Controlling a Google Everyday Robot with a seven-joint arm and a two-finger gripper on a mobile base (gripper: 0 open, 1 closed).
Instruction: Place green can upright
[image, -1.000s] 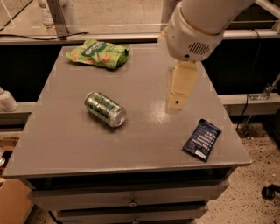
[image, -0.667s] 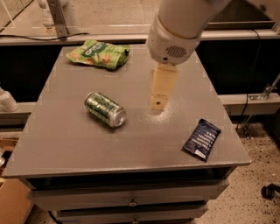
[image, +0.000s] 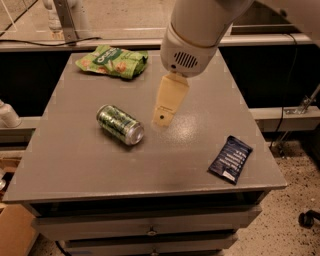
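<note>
The green can lies on its side on the grey table, left of centre, its silver end facing front right. The gripper hangs from the large white arm above the table's middle, just right of the can and a short gap away from it. Only one cream-coloured finger face shows. Nothing is seen in the gripper.
A crinkled green snack bag lies at the table's back left. A dark blue packet lies near the front right edge. Drawers sit under the tabletop. A cardboard box corner shows at the lower left on the floor.
The arm and gripper have moved left across the table, from the right side toward the can. The can, bag and packet have not moved.
</note>
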